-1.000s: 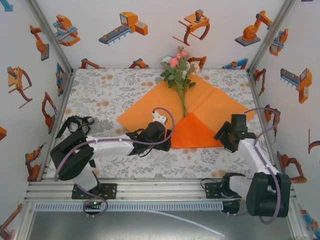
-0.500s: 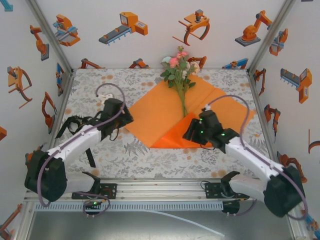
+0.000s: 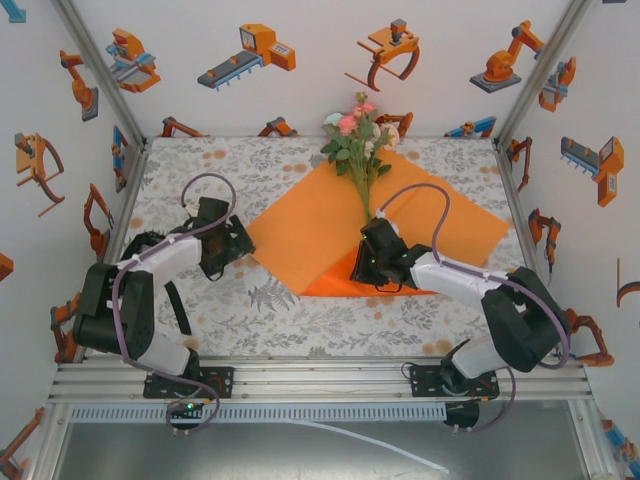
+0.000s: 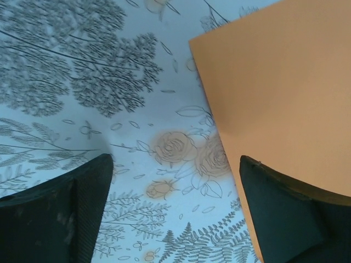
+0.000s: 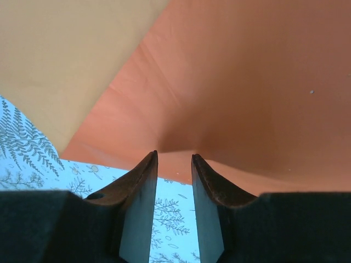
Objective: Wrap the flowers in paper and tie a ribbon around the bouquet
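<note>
Both arms start at the near edge of the tabletop. The left arm bends at its elbow and reaches forward and to the right. The left gripper points down with its fingers wide apart and empty, one finger over the left edge of the paper. The right arm stretches low to the left. The right gripper has only a narrow gap, its tips at the raised near fold of the paper, with nothing clearly pinched. The flowers lie on the far part of the paper, stems pointing near and blooms past its far corner.
</note>
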You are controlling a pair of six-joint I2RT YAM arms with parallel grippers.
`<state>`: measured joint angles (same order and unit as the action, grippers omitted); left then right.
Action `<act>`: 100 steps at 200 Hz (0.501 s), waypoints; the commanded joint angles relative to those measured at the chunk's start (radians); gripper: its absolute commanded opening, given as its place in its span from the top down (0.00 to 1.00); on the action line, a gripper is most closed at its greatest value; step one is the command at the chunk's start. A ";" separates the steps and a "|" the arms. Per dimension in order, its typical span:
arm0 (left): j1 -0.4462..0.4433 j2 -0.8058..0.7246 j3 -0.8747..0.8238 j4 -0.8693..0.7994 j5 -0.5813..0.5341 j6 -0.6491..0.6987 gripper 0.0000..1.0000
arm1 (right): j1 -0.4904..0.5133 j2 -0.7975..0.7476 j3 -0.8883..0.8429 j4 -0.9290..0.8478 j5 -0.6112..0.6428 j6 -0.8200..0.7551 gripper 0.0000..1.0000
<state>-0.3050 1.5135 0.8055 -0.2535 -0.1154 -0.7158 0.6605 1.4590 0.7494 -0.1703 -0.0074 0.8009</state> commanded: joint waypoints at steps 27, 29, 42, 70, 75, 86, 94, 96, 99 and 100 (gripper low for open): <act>-0.095 0.073 0.012 0.141 0.125 -0.063 0.10 | -0.006 0.035 0.006 0.030 0.067 -0.059 0.67; -0.098 0.076 0.012 0.146 0.126 -0.066 0.11 | -0.006 0.039 0.005 0.032 0.070 -0.061 0.67; -0.115 0.101 0.005 0.190 0.137 -0.088 0.12 | -0.010 0.061 0.003 0.036 0.085 -0.071 0.67; -0.124 0.153 0.005 0.220 0.165 -0.136 0.15 | -0.015 0.099 0.018 0.028 0.079 -0.084 0.67; -0.125 0.154 0.003 0.222 0.161 -0.141 0.15 | -0.015 0.103 0.021 0.028 0.074 -0.085 0.67; -0.126 0.151 -0.001 0.225 0.154 -0.153 0.16 | -0.015 0.107 0.025 0.026 0.069 -0.085 0.67; -0.127 0.147 -0.004 0.236 0.158 -0.161 0.17 | -0.015 0.107 0.025 0.025 0.070 -0.083 0.66; -0.126 0.146 -0.005 0.240 0.162 -0.162 0.17 | -0.015 0.107 0.025 0.025 0.070 -0.083 0.66; -0.127 0.144 -0.005 0.245 0.167 -0.164 0.17 | -0.015 0.109 0.026 0.025 0.070 -0.083 0.66; -0.127 0.143 -0.005 0.249 0.169 -0.164 0.17 | -0.015 0.107 0.026 0.024 0.070 -0.083 0.66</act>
<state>-0.4252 1.6192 0.8333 0.0185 0.0135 -0.8242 0.6495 1.5440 0.7628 -0.1375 0.0437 0.7361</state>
